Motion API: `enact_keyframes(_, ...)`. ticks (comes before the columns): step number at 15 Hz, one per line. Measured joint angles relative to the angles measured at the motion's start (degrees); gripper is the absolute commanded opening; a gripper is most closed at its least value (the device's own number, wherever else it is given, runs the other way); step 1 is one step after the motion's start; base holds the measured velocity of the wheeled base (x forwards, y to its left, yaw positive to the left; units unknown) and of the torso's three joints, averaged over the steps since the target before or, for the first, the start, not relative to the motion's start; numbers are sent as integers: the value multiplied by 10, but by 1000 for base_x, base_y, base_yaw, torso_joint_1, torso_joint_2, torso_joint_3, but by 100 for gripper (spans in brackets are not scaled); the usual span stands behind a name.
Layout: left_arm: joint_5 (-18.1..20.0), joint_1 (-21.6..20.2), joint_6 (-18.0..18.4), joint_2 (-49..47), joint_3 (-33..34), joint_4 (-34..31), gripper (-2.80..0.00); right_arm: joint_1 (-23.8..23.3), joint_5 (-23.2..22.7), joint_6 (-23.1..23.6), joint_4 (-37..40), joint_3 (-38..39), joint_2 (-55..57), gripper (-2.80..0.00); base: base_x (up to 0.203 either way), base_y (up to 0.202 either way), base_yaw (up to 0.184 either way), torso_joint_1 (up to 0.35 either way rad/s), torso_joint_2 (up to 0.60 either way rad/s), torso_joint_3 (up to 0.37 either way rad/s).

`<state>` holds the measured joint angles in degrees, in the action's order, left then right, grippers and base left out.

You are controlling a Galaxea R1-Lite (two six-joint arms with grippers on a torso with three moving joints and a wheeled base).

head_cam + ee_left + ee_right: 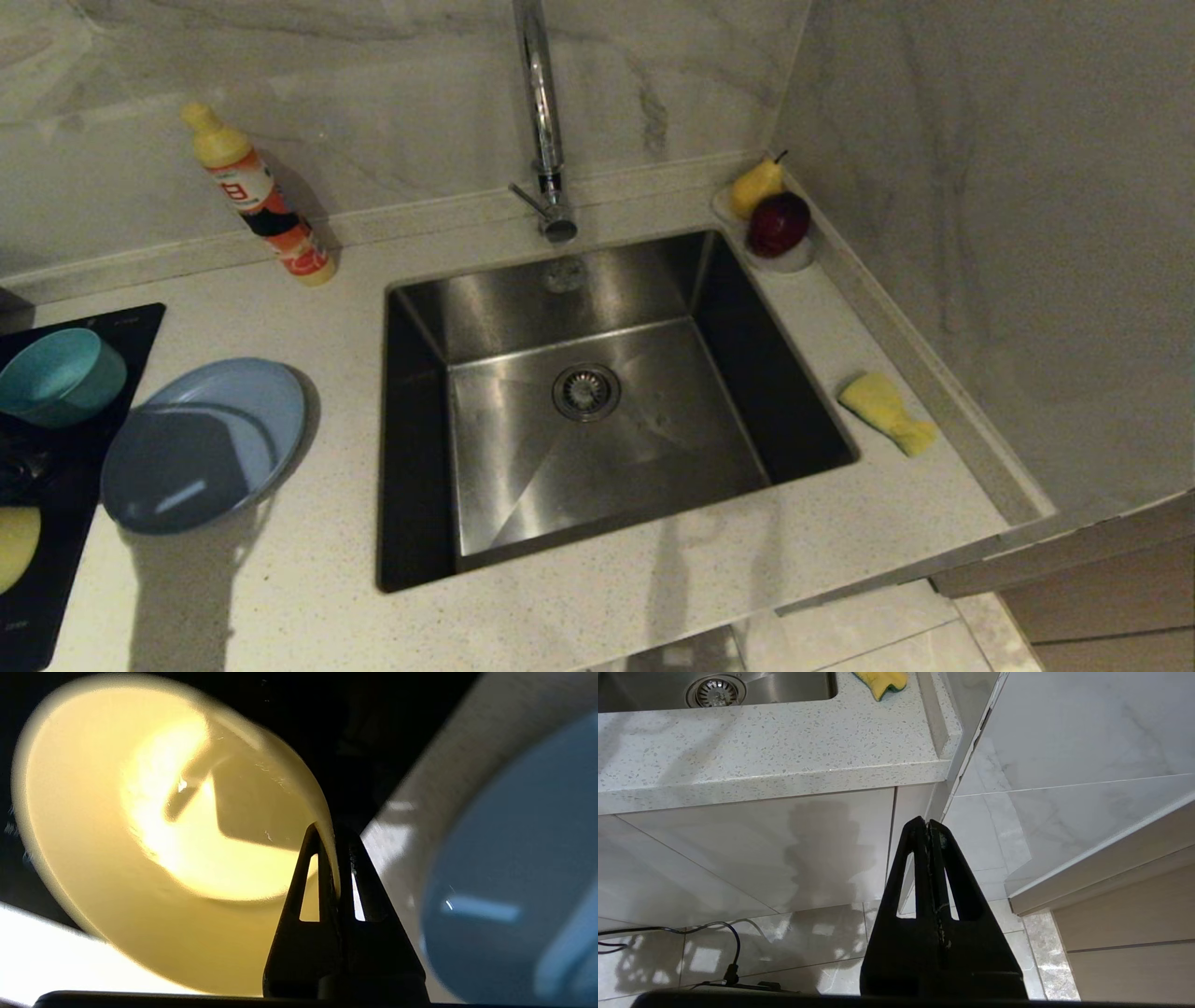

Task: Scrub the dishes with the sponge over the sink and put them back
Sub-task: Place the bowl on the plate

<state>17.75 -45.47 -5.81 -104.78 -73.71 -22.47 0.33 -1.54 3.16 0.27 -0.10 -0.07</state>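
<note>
Rim of the yellow bowl (140, 858) pinched in the left gripper (334, 858).
Sink (597, 411) lies to that hand's right, past the periwinkle plate (201, 443); sponge (887, 411) sits beyond it, nearer the parked right gripper (930, 830) (clenched, empty).

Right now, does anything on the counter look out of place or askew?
Only the sponge: it lies curled and crumpled on the counter right of the sink, not flat. The bottle looks tilted, probably the camera's angle. Nothing is spilled.
</note>
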Motion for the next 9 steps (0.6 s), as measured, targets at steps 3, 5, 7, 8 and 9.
enact_keyframes(3, 3, 0, 4, 46, -25, -64, -280, 0, 0, 0, 0, 0, 0, -280, 0, 0, 0, 0, 0, 0)
enact_keyframes(5, 23, 1, 4, 85, -61, -134, -280, 0, 0, 0, 0, 0, 0, -280, 0, 0, 0, 0, 0, 0)
enact_keyframes(7, 47, 13, 2, 120, -96, -195, -280, 0, 0, 0, 0, 0, 0, -280, 0, 0, 0, 0, 0, 0)
enact_keyframes(8, 53, 29, -4, 137, -109, -225, -280, 0, 0, 0, 0, 0, 0, -280, 0, 0, 0, 0, 0, 0)
enact_keyframes(9, 56, 50, -15, 153, -116, -246, -280, 0, 0, 0, 0, 0, 0, -280, 0, 0, 0, 0, 0, 0)
